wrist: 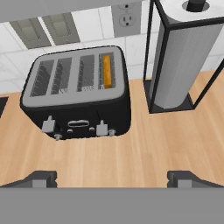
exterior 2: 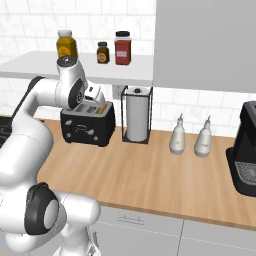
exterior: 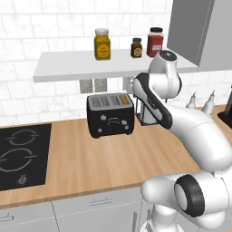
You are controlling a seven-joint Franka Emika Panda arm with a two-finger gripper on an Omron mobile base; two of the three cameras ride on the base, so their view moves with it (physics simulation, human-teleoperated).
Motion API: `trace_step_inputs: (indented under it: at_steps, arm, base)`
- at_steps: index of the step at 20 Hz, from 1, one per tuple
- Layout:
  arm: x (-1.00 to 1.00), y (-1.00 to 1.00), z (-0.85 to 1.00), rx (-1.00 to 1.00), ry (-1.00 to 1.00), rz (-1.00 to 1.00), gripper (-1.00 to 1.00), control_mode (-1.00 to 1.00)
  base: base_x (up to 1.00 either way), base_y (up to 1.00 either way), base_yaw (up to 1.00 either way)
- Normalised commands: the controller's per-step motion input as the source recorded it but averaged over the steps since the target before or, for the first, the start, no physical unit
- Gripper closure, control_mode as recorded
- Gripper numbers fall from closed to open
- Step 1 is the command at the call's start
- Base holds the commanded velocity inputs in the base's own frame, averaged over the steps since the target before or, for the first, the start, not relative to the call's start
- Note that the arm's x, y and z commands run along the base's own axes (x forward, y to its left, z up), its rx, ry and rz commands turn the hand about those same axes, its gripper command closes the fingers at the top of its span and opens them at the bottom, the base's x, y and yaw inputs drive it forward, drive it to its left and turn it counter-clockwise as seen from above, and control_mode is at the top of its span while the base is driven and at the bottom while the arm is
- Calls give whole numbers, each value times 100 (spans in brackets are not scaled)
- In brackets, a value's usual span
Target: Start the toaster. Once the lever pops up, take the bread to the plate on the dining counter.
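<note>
A: Two dark fingertips [wrist: 41,178] stand wide apart at the near edge of the hand view. What lies between them?

B: Bare wood worktop [wrist: 144,148] only; nothing is gripped. The gripper [wrist: 112,179] hangs open above the worktop, in front of the toaster [wrist: 78,94].

A: Item one, then: the toaster.

B: Black, boxy, silver-grey top, four slots, pale knobs and two levers on its front. It stands on the worktop near the tiled wall.

A: Item two, the bread [wrist: 107,71]?

B: One slice, orange-brown edge showing, seated in the slot at the right in the hand view, the end nearest the paper towel holder [wrist: 179,61].

A: Beside the toaster?

B: That black wire holder with a white roll, just beside it, apart. To the left in the left base view, a black cooktop [exterior: 22,156] is inset in the worktop.

A: Farther back?

B: Wall outlets [exterior: 93,85] behind the toaster; above, a white shelf [exterior: 68,68] carrying a yellow jar [exterior: 102,44], a small dark jar [exterior: 136,47] and a red jar [exterior: 155,41].

A: Far right?

B: Two pale bottles [exterior 2: 190,137], then a black coffee machine [exterior 2: 245,150].
</note>
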Motion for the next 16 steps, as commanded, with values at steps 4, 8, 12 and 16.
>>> trace_step_inputs:
  at_steps: [4,8,12,16]
  arm:
    - [0,0,0,0,0,0,-100,-100]
    - [0,0,0,0,0,0,-100,-100]
    - [0,0,0,0,0,0,-100,-100]
    - [0,0,0,0,0,0,-100,-100]
  base:
    - [0,0,0]
    - [0,0,0]
    - [0,0,0]
    - [0,0,0]
